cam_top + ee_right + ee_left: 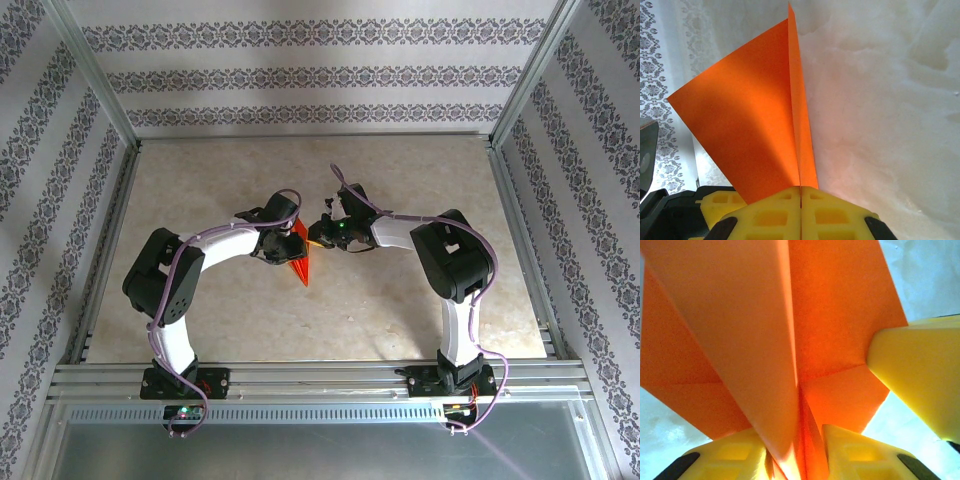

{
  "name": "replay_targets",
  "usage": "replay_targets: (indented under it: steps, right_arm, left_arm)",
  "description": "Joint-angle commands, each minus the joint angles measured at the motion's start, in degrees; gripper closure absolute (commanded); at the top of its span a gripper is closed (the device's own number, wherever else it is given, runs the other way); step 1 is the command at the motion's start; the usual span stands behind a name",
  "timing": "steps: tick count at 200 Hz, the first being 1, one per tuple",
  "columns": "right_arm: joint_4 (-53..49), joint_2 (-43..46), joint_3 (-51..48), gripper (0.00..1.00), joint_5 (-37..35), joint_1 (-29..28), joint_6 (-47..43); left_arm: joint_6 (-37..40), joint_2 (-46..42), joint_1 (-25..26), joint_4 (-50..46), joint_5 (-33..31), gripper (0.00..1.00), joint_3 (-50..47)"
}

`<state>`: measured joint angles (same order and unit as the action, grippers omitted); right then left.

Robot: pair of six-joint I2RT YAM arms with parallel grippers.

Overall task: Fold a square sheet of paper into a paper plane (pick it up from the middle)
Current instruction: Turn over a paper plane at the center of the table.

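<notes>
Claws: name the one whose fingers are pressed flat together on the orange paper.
The right claw: its yellow fingers meet, pinching the fold of the orange paper. The left claw has its fingers apart around the ridge.

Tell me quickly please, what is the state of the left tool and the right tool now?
Left tool: set around the ridge of the folded paper; a grip cannot be told.
Right tool: closed, holding the folded paper.
</notes>
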<state>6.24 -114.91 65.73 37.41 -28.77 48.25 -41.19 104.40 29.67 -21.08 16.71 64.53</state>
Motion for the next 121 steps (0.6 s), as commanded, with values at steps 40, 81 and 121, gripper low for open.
replay_targets:
  steps: [40, 81, 121]
  right_arm:
    - [0.18, 0.68, -0.34, 0.92, 0.65, -0.84, 0.27]
    - [0.18, 0.76, -0.38, 0.89, 0.59, -0.76, 0.30]
    - [-1.22, 3.92, -0.95, 0.71, -2.00, 0.09, -1.80]
  left_arm:
    - [-1.17, 1.82, 0.40, -2.91, 0.36, 0.76, 1.82]
    - [-1.43, 1.87, 0.39, -3.17, 0.18, 0.85, 2.34]
    - [-0.57, 1.23, 0.40, -6.30, -1.68, 0.93, 3.82]
